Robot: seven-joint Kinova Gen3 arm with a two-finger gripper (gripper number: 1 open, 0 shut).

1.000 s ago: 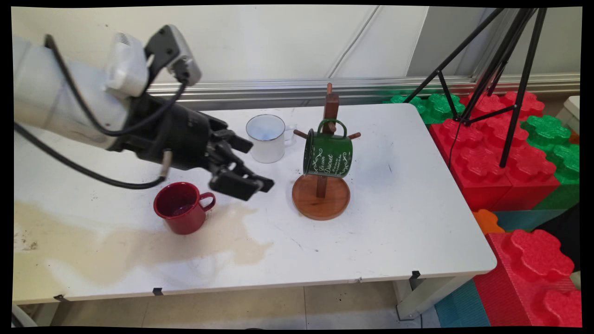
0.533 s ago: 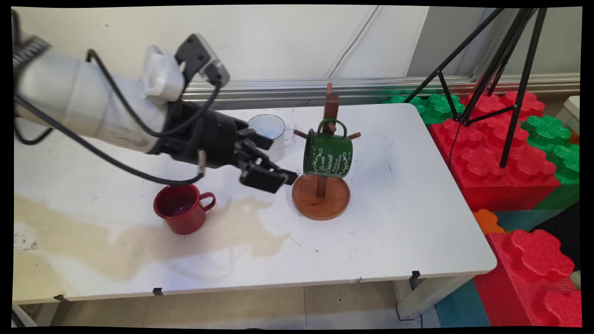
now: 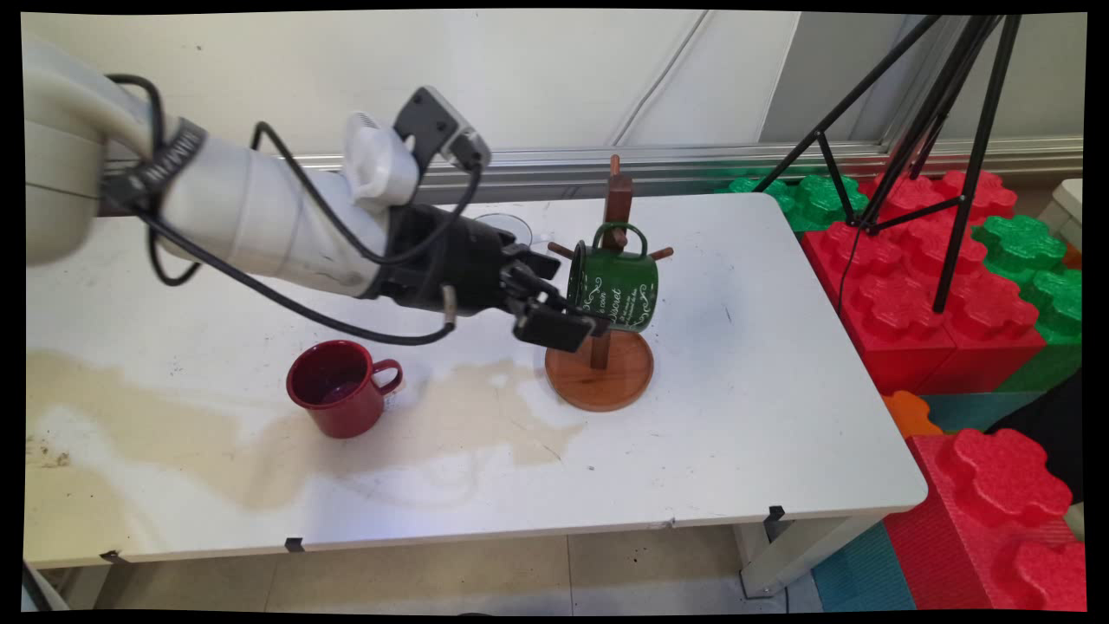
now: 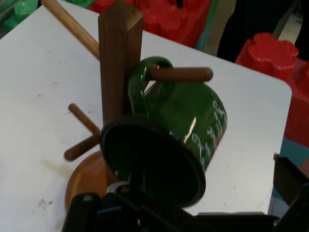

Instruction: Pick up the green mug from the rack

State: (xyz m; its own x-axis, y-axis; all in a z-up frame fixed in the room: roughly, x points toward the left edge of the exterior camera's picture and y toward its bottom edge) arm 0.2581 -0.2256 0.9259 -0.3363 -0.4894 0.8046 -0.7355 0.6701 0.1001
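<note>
We see the gripper [image 3: 582, 319] at the open mouth of the green mug [image 3: 617, 288]. Its fingers stand apart: in the hand view one finger [image 4: 289, 186] rises at the right of the mug [image 4: 188, 125], clear of it, and the other side is low in front of the rim. Whether any finger touches the rim, we cannot tell.

The green mug hangs by its handle on a peg of the wooden mug tree [image 3: 613, 204], tilted, with its mouth turned to the left, toward the gripper. The round base of the tree [image 3: 606, 386] rests on the white table [image 3: 762, 364], just under the mug.

To the left and nearer, a red mug [image 3: 338, 400] stands upright — well apart from the gripper. Behind the arm, on the far side, only the rim of a white mug [image 3: 511, 222] shows. A wide brownish shadow [image 3: 173, 442] lies on the table around the red mug and runs close to the base of the tree.

On the right, beyond the table, there are big red and green blocks [image 3: 936, 286] and a black tripod [image 3: 944, 130].
</note>
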